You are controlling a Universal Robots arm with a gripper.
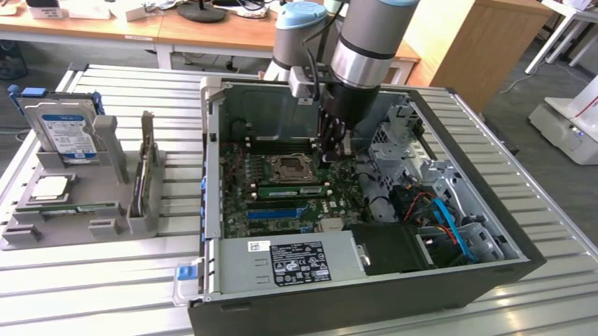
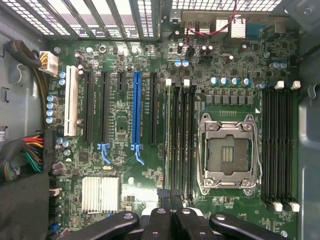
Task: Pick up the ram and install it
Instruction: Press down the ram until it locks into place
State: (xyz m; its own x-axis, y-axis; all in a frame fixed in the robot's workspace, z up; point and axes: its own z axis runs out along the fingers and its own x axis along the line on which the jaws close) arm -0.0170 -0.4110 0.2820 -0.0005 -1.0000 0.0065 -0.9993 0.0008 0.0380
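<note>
- Gripper (image 1: pixel 334 162) hangs inside the open computer case (image 1: pixel 309 311), low over the motherboard (image 2: pixel 122 145), its fingers clenched together with nothing visibly between them.
- Ram (image 1: pixel 294 190) stands on edge in a slot just beside the CPU socket (image 1: pixel 288 166), near the fingertips; whether they touch cannot be told.

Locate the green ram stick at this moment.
In the exterior view the long green ram stick sits on the motherboard, between the square metal processor socket and the long blue plastic slot; the pincer hangs by its end on that view's right.
</note>
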